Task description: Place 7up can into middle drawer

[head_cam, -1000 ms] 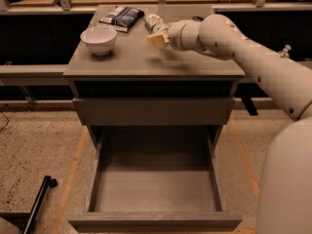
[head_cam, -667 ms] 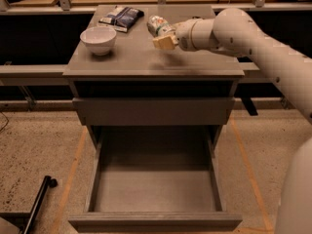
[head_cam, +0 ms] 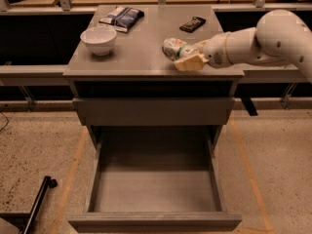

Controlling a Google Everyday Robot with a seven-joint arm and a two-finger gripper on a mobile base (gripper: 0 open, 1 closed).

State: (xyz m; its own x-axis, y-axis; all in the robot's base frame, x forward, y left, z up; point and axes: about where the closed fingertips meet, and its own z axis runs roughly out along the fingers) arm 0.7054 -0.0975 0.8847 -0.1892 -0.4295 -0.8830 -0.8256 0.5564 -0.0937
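Observation:
The 7up can (head_cam: 173,48), whitish-silver with green and red marks, lies tilted sideways in my gripper (head_cam: 187,57) over the right front part of the grey cabinet top (head_cam: 141,57). The gripper is shut on the can, with one pale finger (head_cam: 191,63) below it. My white arm reaches in from the right. The middle drawer (head_cam: 155,191) is pulled out wide open below, its flat floor bare. Its plain front (head_cam: 155,222) is near the bottom edge of the view. The upper drawer (head_cam: 153,111) is shut.
A white bowl (head_cam: 98,39) stands at the left of the cabinet top. A dark snack bag (head_cam: 122,17) lies at the back left and a small dark packet (head_cam: 192,24) at the back right. A black pole (head_cam: 36,204) lies on the floor at lower left.
My gripper has carried the can from the back middle of the cabinet top toward its front right edge. The drawer, bowl and bag have not moved.

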